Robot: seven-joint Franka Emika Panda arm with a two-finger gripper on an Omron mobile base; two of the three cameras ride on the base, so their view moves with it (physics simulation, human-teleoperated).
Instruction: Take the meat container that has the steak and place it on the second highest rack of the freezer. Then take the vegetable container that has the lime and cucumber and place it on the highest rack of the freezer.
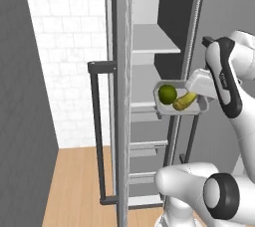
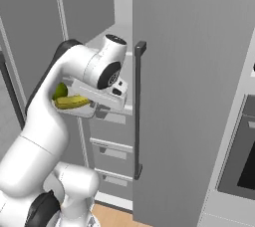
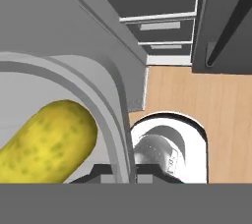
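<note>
Right now the claw [image 1: 201, 102] is pressed together on the 3 o'clock rim of the shallow pale-grey vegetable tray [image 1: 167, 110], holding it level in front of the tall grey open freezer [image 1: 149, 47]. Inside the tray, a small round dark-green lime [image 1: 167, 93] sits at 9 o'clock, just beside the short curved yellow-green cucumber [image 1: 185, 101]. Pale shelf boards [image 1: 152, 39] lie above the tray.

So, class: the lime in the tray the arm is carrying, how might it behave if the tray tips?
The lime is round, so it would probably roll. The tray has a low rim, which may stop it. The cucumber beside it could block one side.
</note>
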